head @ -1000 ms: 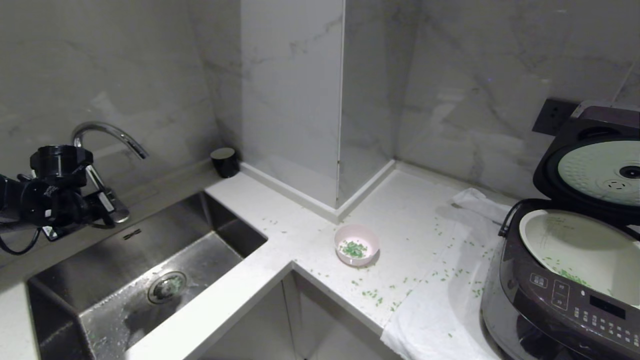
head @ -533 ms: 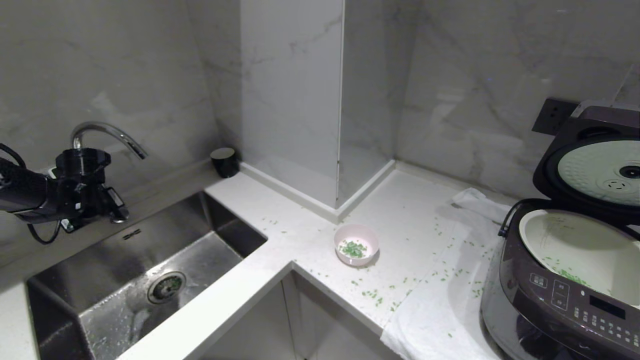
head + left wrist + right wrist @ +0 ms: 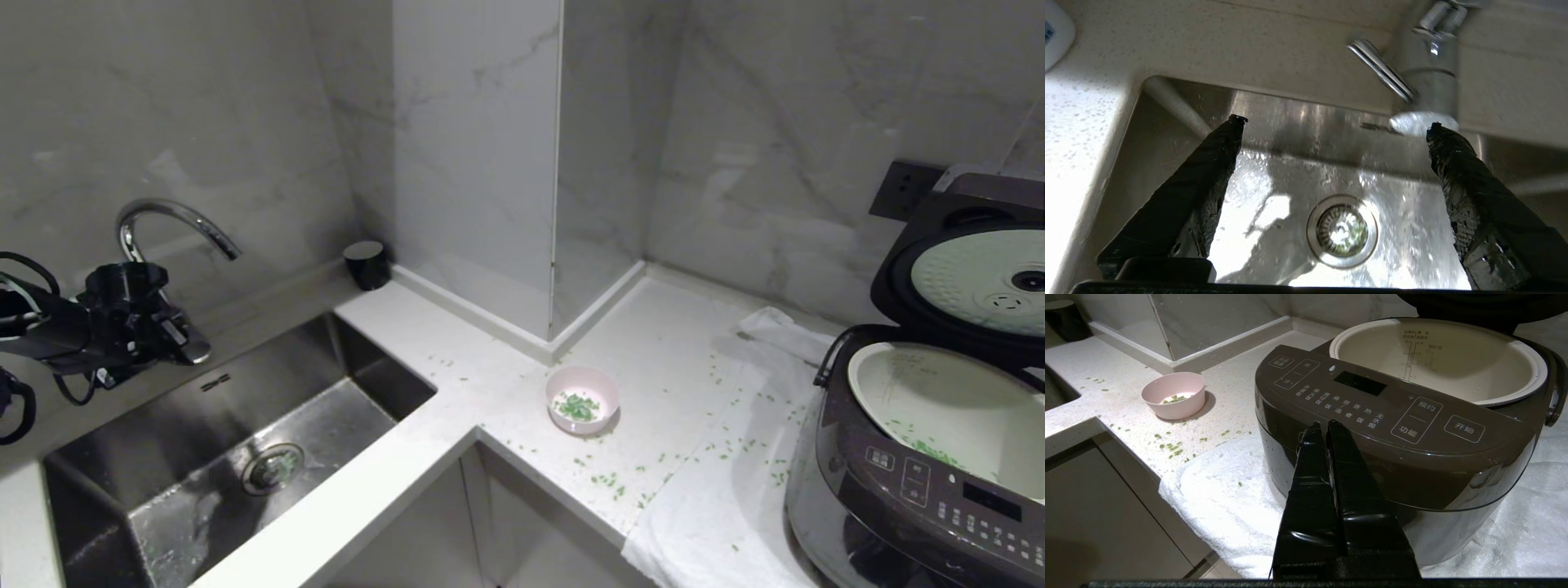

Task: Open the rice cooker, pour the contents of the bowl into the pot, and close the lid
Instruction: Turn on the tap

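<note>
Spreading wide and holding nothing, the left gripper (image 3: 1333, 124) hangs over the steel sink (image 3: 1167, 134); its wrist view alone shows the drain (image 3: 1342, 230) below the gap between the black fingers (image 3: 1208, 171) and the faucet (image 3: 1429, 81) base just beside one fingertip, though contact cannot be told. Only the head view places this gripper (image 3: 175, 339) well apart from the task's things, at the far left by the tap. Pressed together and empty, the right gripper (image 3: 1323, 425) is out of the head view; its own camera shows the fingertips just in front of the rice cooker (image 3: 1392, 428) and its button panel, touching or not unclear. Beyond them sits the open white pot (image 3: 1453, 359) with level marks, while the head view adds the raised lid (image 3: 971, 278) and green bits inside the pot. Off to one side of the shut jaws stands the bowl (image 3: 1173, 395) on the counter (image 3: 1126, 412), some contents (image 3: 576, 405) inside and more scattered around and onto the white towel (image 3: 1220, 498).
</note>
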### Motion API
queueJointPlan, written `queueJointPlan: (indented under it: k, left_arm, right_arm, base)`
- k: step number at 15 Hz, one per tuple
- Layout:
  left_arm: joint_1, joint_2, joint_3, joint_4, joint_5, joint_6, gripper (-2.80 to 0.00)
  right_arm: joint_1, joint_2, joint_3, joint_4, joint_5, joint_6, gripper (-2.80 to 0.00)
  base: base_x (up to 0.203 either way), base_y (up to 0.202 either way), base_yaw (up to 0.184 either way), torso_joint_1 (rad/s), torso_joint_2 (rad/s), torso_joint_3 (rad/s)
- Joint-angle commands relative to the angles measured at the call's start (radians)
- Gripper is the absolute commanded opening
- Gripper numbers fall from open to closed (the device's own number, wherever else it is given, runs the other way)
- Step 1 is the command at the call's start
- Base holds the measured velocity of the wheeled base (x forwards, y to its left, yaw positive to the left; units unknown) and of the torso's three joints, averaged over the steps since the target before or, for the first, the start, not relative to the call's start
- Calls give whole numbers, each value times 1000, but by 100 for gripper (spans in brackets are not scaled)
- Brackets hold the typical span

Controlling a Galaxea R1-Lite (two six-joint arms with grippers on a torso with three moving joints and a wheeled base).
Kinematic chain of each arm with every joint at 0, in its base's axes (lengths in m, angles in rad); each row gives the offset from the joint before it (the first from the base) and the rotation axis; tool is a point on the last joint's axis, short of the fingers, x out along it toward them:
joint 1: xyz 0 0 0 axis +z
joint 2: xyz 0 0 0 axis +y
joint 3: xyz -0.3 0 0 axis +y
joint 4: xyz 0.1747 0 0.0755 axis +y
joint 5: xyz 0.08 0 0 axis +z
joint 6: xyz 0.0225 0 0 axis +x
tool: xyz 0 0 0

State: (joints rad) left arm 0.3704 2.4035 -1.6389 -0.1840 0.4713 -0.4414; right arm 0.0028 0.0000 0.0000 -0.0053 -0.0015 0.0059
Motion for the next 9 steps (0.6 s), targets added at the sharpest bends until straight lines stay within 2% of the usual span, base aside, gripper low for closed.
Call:
queueJointPlan:
  k: [1, 4, 9]
  left_arm:
    - [4, 47, -49, -2, 3, -12, 0]
    - [7, 97, -140, -2, 4, -28, 0]
    - [7, 116, -180, -2, 4, -37, 0]
  right_arm:
    - [1, 0, 2, -1, 0, 0, -280]
    - [0, 0, 2, -1, 0, 0, -280]
    - [2, 0, 2, -1, 0, 0, -280]
  base:
    - [0, 0, 0, 0, 0, 0]
    - [0, 0, 0, 0, 0, 0]
    - [0, 0, 0, 0, 0, 0]
